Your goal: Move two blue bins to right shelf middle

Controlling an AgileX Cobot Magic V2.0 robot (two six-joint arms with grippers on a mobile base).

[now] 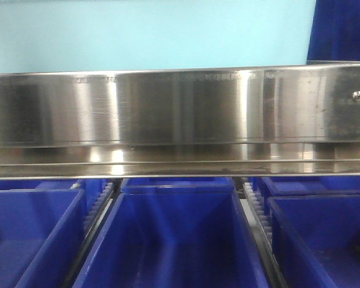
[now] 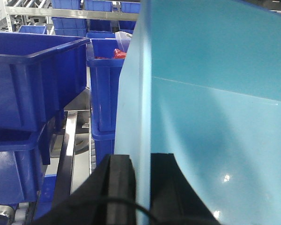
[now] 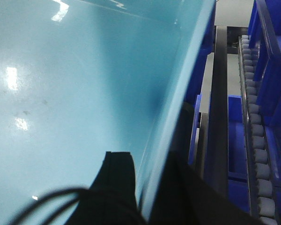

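Left tool [image 2: 141,158]: closed on the light blue bin [image 2: 215,93]. One black finger [image 2: 119,187] lies against the outer face of the bin wall and the other against the inner face, with the wall clamped edge-on between them. A thin black cable crosses the tool base at the lower frame edge.

Right tool [image 3: 147,160]: closed on the same light blue bin [image 3: 84,70] in the same way. Its fingers [image 3: 118,173] straddle the rim, one inside and one outside, in contact with the wall. A black cable loops across the lower left.

Bin location: held between the two tools, one tool on each of two walls, with the open interior facing both wrist cameras. Light reflections show on the inner faces.

Surroundings, left wrist view: dark blue bins [image 2: 33,79] are stacked just beside the held bin. A further dark blue bin behind them holds red contents [image 2: 113,53] – what these are cannot be told.

Surroundings, right wrist view: a roller track [image 3: 255,140] runs alongside the held bin, with dark blue bin walls on either side of it.

Front view: a brushed steel rail [image 1: 180,108] spans the frame, with one screw [image 1: 358,95] at its right end. A pale blue surface [image 1: 150,33] of the held bin's colour sits above the rail. Below it, three open lower bins [image 1: 174,240] stand side by side – separated by roller strips [image 1: 258,210].
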